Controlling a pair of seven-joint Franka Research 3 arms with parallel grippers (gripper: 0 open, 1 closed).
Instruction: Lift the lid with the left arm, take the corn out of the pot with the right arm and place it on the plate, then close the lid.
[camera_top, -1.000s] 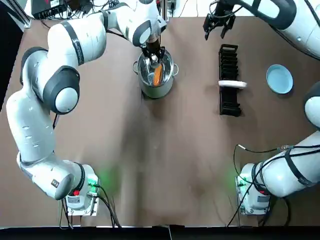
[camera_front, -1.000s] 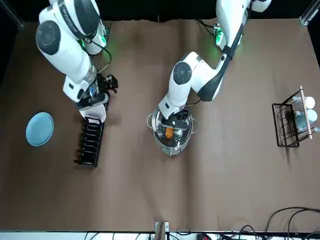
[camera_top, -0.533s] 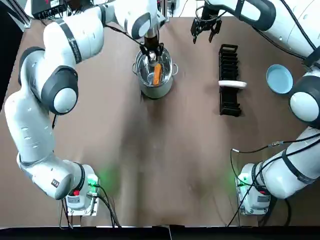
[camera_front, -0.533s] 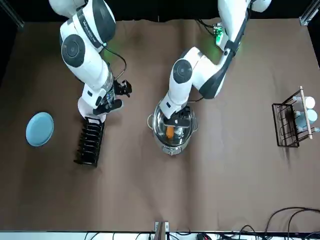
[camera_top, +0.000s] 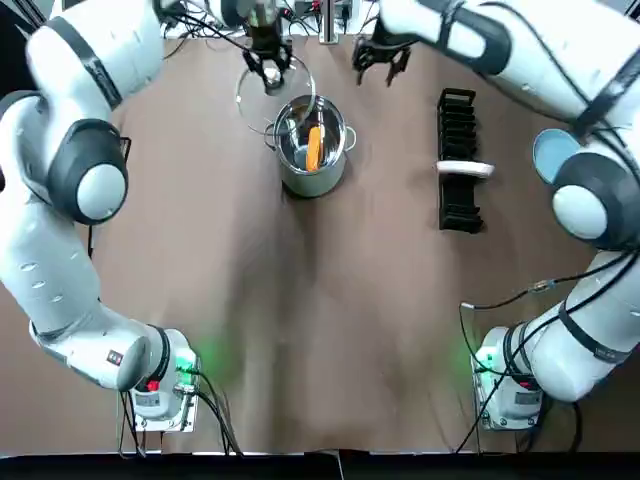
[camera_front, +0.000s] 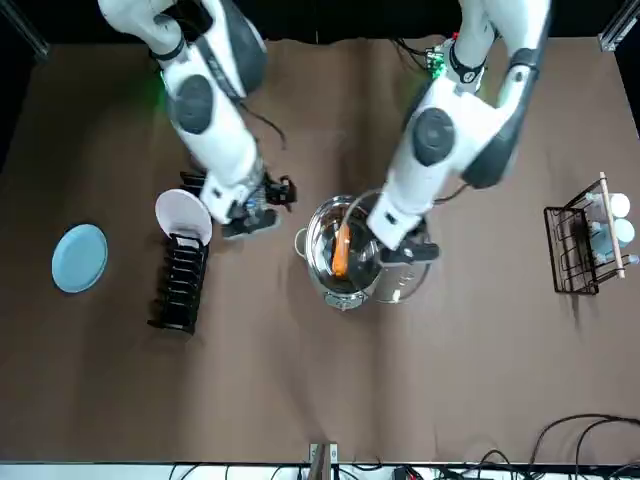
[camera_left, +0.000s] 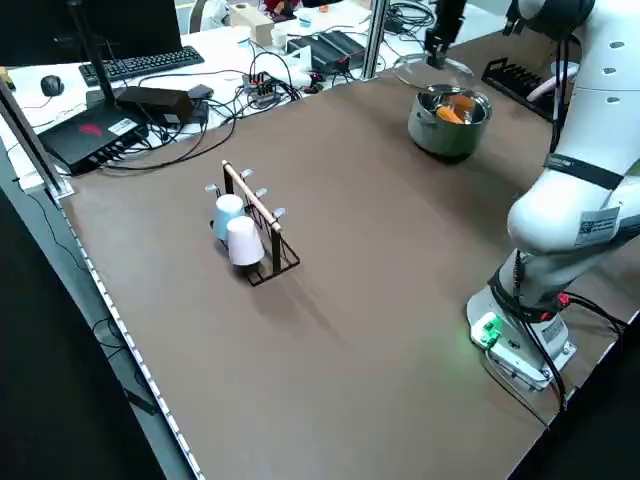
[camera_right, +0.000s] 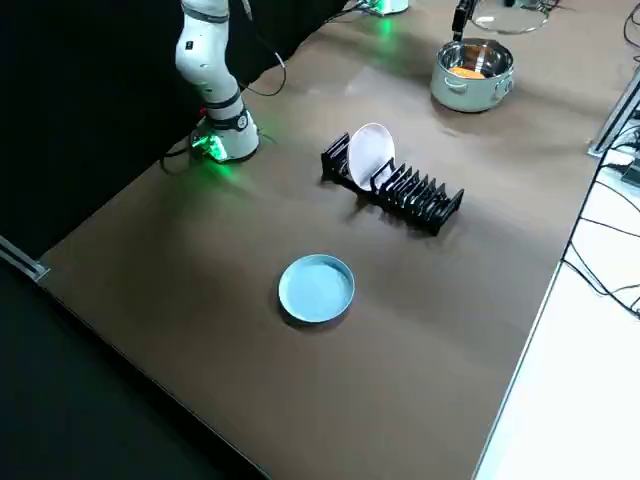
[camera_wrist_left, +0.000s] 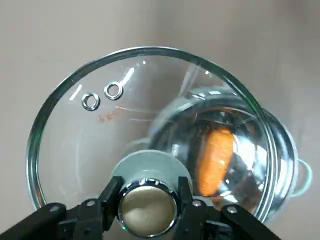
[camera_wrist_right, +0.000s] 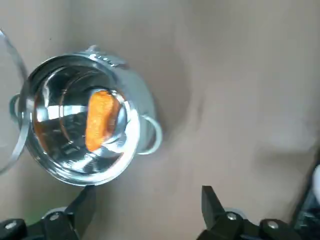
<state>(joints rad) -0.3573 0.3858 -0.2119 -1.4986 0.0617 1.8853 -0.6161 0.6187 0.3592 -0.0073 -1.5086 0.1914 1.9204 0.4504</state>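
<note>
one pot (camera_top: 312, 182), one lid (camera_wrist_left: 100, 130), one corn (camera_top: 315, 148), two plates (camera_right: 316, 288) (camera_right: 371, 152), two racks (camera_right: 410, 192) (camera_left: 264, 228)

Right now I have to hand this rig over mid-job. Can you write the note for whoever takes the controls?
Left claw: shut on the knob of the glass lid, which is held raised and offset to the left, still partly over the pot.
Right claw: open and empty, in the air to the pot's far right, not over it.
Corn: lying inside the pot.
Blue plate: empty, on the robot's right side of the table, past the dish rack.
Done: lid lifted.
Left: right claw takes the corn, sets it on the blue plate, then the lid goes back on.
</note>
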